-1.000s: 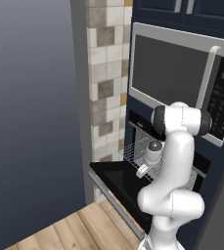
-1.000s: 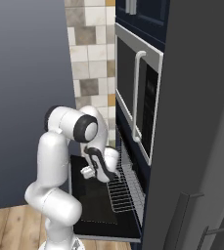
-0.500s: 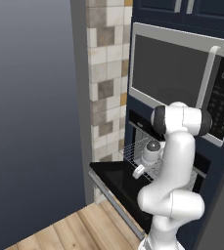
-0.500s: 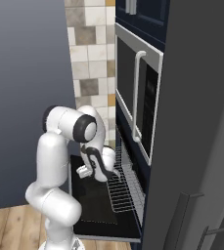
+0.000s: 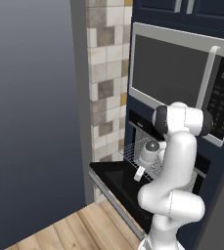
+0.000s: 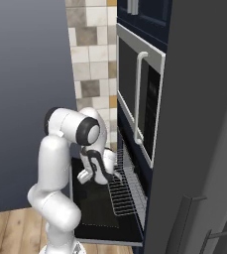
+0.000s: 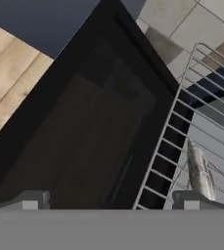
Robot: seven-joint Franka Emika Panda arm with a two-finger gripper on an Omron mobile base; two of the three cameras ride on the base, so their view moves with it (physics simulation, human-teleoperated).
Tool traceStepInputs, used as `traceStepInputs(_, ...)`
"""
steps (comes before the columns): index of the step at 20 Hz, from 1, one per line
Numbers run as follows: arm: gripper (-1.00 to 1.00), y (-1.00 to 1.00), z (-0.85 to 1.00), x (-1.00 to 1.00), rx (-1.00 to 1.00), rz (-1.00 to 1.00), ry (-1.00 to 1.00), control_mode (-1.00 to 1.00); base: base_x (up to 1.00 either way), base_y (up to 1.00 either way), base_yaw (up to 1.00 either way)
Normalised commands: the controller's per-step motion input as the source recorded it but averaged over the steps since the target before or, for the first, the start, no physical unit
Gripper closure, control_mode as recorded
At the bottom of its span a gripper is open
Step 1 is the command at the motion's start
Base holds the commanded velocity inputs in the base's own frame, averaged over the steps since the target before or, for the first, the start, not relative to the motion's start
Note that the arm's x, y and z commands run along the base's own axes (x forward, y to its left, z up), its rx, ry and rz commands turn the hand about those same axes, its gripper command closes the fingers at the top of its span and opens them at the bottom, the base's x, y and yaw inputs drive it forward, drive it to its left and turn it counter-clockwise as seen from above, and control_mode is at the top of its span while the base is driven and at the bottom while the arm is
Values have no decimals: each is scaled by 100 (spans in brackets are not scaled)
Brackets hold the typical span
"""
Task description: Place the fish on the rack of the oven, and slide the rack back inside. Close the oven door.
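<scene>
The oven door (image 7: 84, 136) lies open and flat, a glossy black panel under my hand. The rack (image 7: 182, 146), a grid of thin silver wires, is pulled out over the door's inner edge. A slim grey-silver fish (image 7: 200, 168) lies on the rack, just beyond my right fingertip (image 7: 191, 201). My gripper (image 7: 111, 202) is open, hangs over the door glass beside the rack's front edge, and holds nothing. From the base I see the gripper (image 5: 140, 172) in front of the rack (image 5: 135, 149), which sticks out of the oven (image 5: 138, 128). The gripper (image 6: 84, 176) is left of the rack (image 6: 125, 191).
A silver-framed microwave (image 5: 177, 73) with a vertical handle (image 6: 138, 96) sits right above the oven cavity. A tiled wall strip (image 5: 106, 78) and a grey wall stand to the left. The door's silver bar handle (image 5: 114, 201) runs along its outer edge above the wooden floor (image 5: 79, 229).
My hand has drawn back a little from the rack, out over the open door. The jaws have stayed open and the rack has not moved.
</scene>
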Motion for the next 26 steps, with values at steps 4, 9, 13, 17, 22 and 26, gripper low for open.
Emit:
traceStepInputs(4,-100,19,0,3,-21,19,8,-100,0,0,0)
traceStepInputs(9,-100,1,0,2,-19,19,12,-100,0,0,0)
traceStepInputs(13,-100,0,12,7,-11,19,13,-100,0,0,0)
traceStepInputs(17,-100,0,26,23,-6,16,16,-100,0,0,0)
traceStepInputs(22,-100,0,28,46,-3,17,12,-100,0,0,0)
traceStepInputs(26,-100,0,10,56,-4,17,12,-100,0,0,0)
